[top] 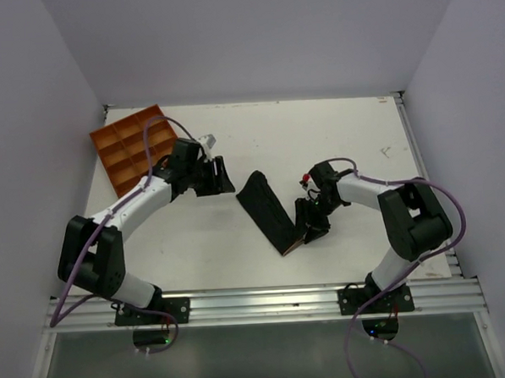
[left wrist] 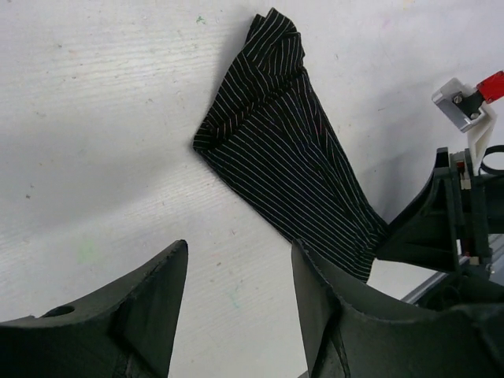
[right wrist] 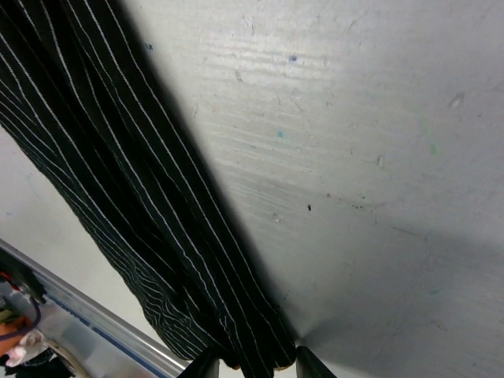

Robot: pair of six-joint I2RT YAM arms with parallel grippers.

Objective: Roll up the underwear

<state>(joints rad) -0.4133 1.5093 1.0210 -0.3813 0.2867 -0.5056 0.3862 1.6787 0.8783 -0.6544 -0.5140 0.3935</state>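
R fingers (right wrist: pixel 313 365) closing on underwear (right wrist: pixel 142 205) end btwn tips; L fingers (left wrist: pixel 118 315) spread apart, holding nothing.

— What sort of place is this?
— A robotics lab, a test cell by the look of it. Plain white walls (top: pixel 253 36) box in a scuffed white surface (top: pixel 317 135) on three sides.
— And the kit?
— The left arm (top: pixel 139 203) and right arm (top: pixel 415 218) are bolted to an aluminium rail (top: pixel 267 305) along the bottom of the frame. An orange compartment tray (top: pixel 130 145) sits upper left.
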